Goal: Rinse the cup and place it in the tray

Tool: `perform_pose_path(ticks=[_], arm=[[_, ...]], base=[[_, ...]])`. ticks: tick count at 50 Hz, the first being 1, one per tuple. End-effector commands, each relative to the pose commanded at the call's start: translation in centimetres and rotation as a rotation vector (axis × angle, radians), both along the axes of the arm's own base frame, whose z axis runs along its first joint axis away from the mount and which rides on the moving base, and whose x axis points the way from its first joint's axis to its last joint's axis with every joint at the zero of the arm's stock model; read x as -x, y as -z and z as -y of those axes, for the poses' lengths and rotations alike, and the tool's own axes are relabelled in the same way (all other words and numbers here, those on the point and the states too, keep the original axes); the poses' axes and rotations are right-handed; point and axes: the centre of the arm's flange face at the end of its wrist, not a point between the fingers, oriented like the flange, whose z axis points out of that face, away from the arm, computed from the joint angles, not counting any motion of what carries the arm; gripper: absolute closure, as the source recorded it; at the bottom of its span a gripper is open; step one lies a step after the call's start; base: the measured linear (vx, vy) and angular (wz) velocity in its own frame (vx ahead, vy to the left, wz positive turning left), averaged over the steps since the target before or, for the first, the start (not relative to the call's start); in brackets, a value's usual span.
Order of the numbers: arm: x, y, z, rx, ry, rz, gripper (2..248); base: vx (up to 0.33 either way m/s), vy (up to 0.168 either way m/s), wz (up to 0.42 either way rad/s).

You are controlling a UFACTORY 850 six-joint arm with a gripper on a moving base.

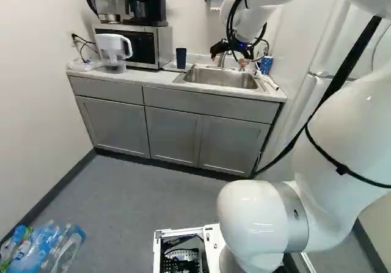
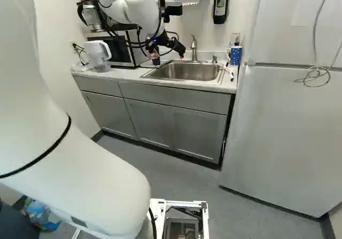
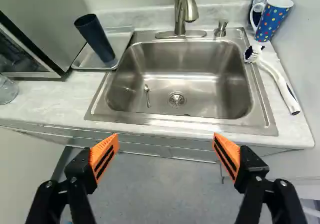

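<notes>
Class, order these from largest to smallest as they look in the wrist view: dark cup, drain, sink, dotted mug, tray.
1. Sink
2. Tray
3. Dark cup and dotted mug: too alike to rank
4. Drain

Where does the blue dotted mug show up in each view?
Left base view: the blue dotted mug is just right of the sink.
Right base view: right of the sink, beside the refrigerator.
Wrist view: ahead of the gripper, beyond the brush.
Shared landmark: the sink.
</notes>
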Motion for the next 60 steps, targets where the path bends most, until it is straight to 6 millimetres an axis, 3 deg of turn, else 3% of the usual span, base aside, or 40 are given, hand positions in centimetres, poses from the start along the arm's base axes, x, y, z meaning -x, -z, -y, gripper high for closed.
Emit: perform_pose_path(ticks=[30,60], arm=[[0.9,3.7,-0.7,0.017,-0.015,0.038,3],[3.3,10.3,-2.1,0.046,-0.045,0.108,3]], base=[[0.000,0.000,0.000],[0.000,0.000,0.000]])
